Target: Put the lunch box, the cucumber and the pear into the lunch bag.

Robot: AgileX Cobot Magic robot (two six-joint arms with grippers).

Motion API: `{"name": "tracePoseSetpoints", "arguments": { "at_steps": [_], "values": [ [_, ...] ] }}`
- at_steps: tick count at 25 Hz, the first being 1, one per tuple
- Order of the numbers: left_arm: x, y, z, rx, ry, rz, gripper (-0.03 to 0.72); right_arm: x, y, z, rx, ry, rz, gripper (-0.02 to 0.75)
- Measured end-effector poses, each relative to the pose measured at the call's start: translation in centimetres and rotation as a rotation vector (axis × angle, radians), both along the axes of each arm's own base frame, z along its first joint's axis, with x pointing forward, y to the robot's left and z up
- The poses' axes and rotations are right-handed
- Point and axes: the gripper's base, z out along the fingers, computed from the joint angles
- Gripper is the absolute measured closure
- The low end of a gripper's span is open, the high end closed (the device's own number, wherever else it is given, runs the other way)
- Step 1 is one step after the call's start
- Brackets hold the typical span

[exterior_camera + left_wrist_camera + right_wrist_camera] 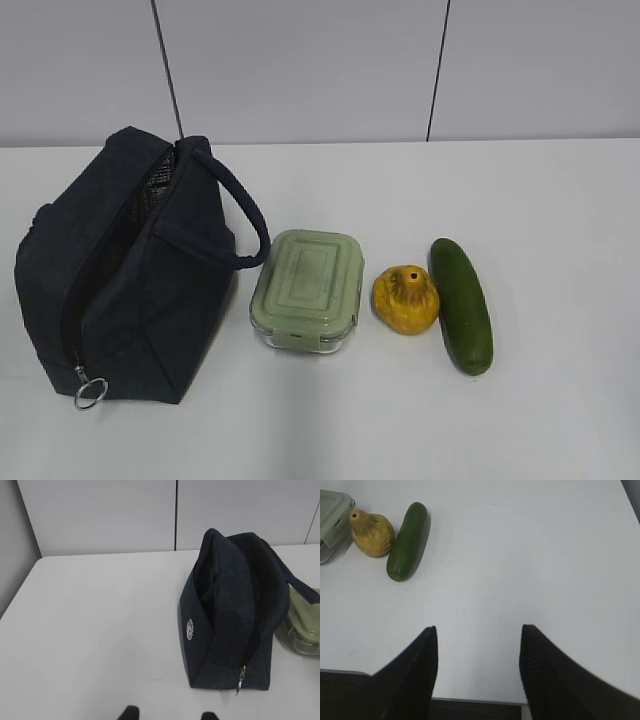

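While the lunch bag (227, 610) gapes, its dark interior stays unreadable.

You see a dark navy fabric lunch bag (130, 290), a sage-green-lidded clear glass lunch box (306, 290), a lumpy yellow-orange pear (405, 299), and a dark green cucumber (461, 303) on a white surface (560, 220).

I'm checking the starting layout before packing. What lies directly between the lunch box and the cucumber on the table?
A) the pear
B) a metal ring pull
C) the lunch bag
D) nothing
A: in the exterior view the pear sits on the table between the lunch box on its left and the cucumber on its right, while the lunch bag stands on the lunch box's far side.
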Motion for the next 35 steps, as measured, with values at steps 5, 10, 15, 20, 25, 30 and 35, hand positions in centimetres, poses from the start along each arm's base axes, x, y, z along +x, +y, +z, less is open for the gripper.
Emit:
{"name": "tracePoseSetpoints", "arguments": {
  "at_steps": [5, 10, 15, 20, 25, 30, 35],
  "values": [
    [0.0, 0.0, 0.0, 0.0, 0.0, 0.0, 0.457, 0.0, 0.0, 0.0, 0.0, 0.0, 0.0, 0.328],
    [0.0, 0.0, 0.0, 0.0, 0.0, 0.0, 0.457, 0.0, 0.0, 0.0, -0.002, 0.0, -0.001, 0.328],
    [0.0, 0.0, 0.0, 0.0, 0.0, 0.0, 0.457, 0.0, 0.0, 0.0, -0.003, 0.0, -0.002, 0.328],
    [0.0, 0.0, 0.0, 0.0, 0.0, -0.003, 0.457, 0.0, 0.0, 0.0, -0.003, 0.0, -0.002, 0.328],
    [0.0, 0.0, 0.0, -0.005, 0.0, -0.02, 0.457, 0.0, 0.0, 0.0, -0.003, 0.0, -0.002, 0.328],
    [0.3, -0.3, 0.2, -0.03, 0.021, -0.058, 0.457, 0.0, 0.0, 0.1, -0.003, -0.004, -0.002, 0.328],
    [2.5, -1.0, 3.0, -0.08, 0.096, -0.115, 0.445, 1.5, 0.1, 1.5, -0.009, 0.066, -0.001, 0.328]
  ]
}}
